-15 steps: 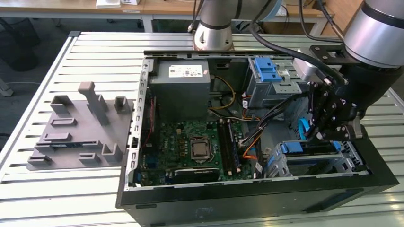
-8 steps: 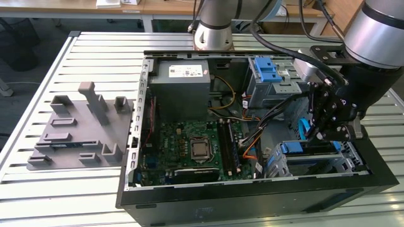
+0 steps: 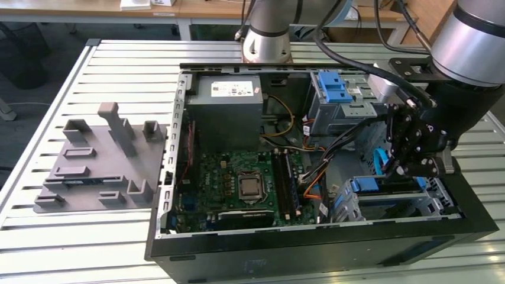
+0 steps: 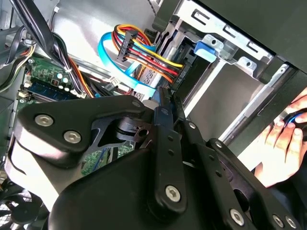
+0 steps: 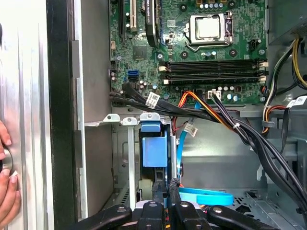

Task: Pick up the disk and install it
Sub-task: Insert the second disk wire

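at the front of the exterior view sits the black front edge of the open computer case [image 3: 316, 245], lying on its side on the slatted metal worktop [image 3: 47, 236]. just behind that edge, toward the exterior view's right, is the lower drive cage [image 3: 394, 201] with its blue latch [image 3: 365, 184]. the black pincer [image 3: 414, 168] hangs right over this cage; in the first wrist view its fingers [image 5: 169, 191] are drawn together, almost touching, with only a thin dark edge between them that cannot be made out. the disk [image 5: 154, 151] shows in the first wrist view as a blue-railed block standing in the cage slot directly ahead of the fingertips; whether the fingertips touch it cannot be told. a light blue flat cable [image 5: 206, 196] curls beside the slot, and in the second wrist view a bundle of red, yellow and orange wires [image 4: 144, 52] runs to a plug near the cage.

farther in lies the green motherboard [image 3: 236, 183] with its square processor socket [image 3: 251, 184]. beyond it stands the grey power supply [image 3: 229, 112], and toward the exterior view's right a second drive cage [image 3: 339, 100] with a blue latch. on the worktop at the exterior view's left rests a grey moulded fixture [image 3: 103, 160]. a person's hand [image 4: 280, 143] rests by the case edge in the second wrist view.
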`<act>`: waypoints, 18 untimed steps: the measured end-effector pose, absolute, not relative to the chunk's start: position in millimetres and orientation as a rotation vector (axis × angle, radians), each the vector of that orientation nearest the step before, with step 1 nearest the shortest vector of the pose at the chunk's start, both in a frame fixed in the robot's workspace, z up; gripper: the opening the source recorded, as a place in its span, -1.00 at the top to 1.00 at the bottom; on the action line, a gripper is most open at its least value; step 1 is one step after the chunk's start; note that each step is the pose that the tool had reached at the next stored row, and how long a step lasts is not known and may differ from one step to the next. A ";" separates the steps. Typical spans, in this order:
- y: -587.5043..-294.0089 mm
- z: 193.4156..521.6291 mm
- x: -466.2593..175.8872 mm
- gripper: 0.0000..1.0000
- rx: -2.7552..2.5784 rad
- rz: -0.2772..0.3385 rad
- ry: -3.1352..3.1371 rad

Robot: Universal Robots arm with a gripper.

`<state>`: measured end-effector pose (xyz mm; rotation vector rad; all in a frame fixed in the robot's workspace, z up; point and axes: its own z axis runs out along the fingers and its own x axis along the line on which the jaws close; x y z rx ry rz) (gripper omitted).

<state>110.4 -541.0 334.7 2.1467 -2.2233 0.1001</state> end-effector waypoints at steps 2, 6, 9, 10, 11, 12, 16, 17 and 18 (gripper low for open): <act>-541.0 334.0 111.6 0.69 2.147 0.100 -2.223; -540.9 332.8 112.5 0.69 2.147 0.100 -2.223; -541.0 332.1 112.5 0.69 2.147 0.100 -2.223; -541.0 331.9 112.5 0.69 2.147 0.100 -2.223; -540.9 331.7 112.5 0.69 2.147 0.100 -2.223; -540.9 331.4 112.6 0.69 2.147 0.100 -2.223; -541.0 330.3 112.5 0.69 2.147 0.100 -2.223; -541.0 330.0 112.5 0.69 2.147 0.100 -2.223; -541.0 329.7 112.5 0.69 2.147 0.100 -2.223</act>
